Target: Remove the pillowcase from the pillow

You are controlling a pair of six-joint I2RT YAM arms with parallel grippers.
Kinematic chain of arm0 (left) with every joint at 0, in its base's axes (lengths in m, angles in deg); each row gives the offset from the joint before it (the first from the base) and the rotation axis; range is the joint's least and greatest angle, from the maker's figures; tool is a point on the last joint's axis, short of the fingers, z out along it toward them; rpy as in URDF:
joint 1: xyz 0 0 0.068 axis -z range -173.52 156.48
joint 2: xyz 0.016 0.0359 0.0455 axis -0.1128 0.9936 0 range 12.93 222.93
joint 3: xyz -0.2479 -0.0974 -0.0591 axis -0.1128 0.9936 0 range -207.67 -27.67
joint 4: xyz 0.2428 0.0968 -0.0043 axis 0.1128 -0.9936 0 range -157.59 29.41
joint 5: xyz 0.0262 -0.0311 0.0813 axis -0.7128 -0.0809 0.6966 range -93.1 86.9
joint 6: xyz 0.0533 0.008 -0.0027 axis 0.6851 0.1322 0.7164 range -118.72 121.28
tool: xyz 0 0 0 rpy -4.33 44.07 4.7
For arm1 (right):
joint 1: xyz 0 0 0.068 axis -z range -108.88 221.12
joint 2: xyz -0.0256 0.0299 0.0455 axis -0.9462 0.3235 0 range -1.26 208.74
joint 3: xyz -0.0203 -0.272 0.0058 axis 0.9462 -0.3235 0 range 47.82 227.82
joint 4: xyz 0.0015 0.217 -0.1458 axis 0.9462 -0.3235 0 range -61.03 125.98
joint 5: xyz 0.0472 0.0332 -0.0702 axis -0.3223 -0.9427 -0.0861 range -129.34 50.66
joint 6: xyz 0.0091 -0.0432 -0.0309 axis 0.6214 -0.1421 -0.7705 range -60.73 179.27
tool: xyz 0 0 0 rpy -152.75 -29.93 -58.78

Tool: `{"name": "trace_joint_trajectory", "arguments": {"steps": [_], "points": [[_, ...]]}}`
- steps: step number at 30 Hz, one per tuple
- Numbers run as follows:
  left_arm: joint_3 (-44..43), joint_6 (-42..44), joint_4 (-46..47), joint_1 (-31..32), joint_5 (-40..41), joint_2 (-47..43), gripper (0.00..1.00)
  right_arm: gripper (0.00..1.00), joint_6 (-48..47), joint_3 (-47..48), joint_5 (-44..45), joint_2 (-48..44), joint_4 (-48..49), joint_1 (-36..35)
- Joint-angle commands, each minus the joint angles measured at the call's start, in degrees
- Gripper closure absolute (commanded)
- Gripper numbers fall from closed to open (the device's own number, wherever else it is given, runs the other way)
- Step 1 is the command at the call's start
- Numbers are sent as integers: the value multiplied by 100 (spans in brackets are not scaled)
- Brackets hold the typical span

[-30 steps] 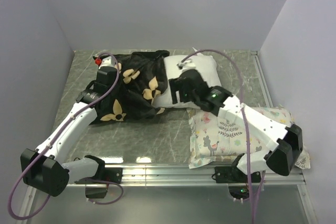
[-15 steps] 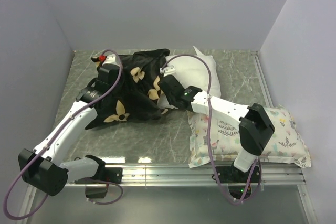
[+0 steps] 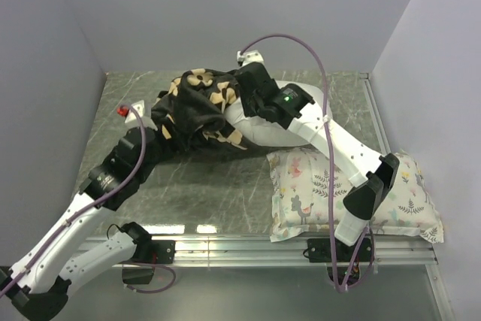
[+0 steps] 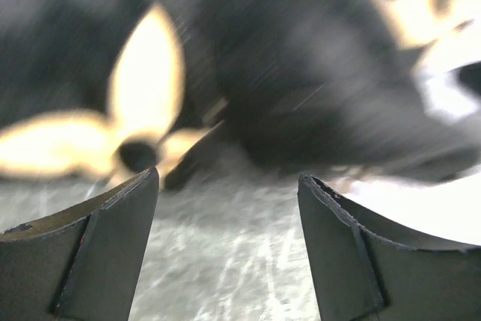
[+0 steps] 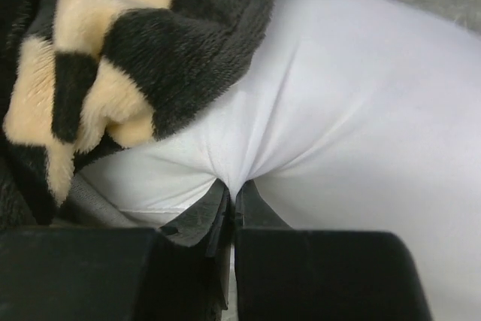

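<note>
The black plush pillowcase (image 3: 194,107) with tan flowers sits bunched over the left end of the white pillow (image 3: 259,131), at the back middle of the table. My right gripper (image 3: 239,104) reaches over from the right. In the right wrist view it (image 5: 234,187) is shut, pinching a fold of the pillow (image 5: 361,110) just below the pillowcase edge (image 5: 150,43). My left gripper (image 3: 159,139) is at the pillowcase's near left edge. In the left wrist view it (image 4: 227,178) is open above bare table, and the blurred pillowcase (image 4: 263,73) lies just beyond its fingertips.
A white pillow (image 3: 353,189) with pastel animal-and-plant print lies at the near right, under the right arm. Grey walls enclose the table on the left, back and right. A metal rail (image 3: 240,244) runs along the near edge.
My right gripper shut on the white pillow and pulled it up and back. My left gripper opened, let go of the pillowcase and drew back toward the near left. The pillowcase bunched up.
</note>
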Motion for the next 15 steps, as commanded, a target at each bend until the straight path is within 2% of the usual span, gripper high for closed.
{"name": "trace_joint_trajectory", "arguments": {"steps": [1,9,12,15], "points": [[483,-458,73,37,482,-144,19,100,-75,930,-5,78,-162,159],[133,139,916,37,746,963,17,100,-40,976,-463,-35,-181,203],[-43,324,1137,37,843,1288,19,100,-40,801,-480,-201,-128,212],[-254,377,962,37,1062,1692,42,100,-40,651,-533,-342,-93,255]]}}
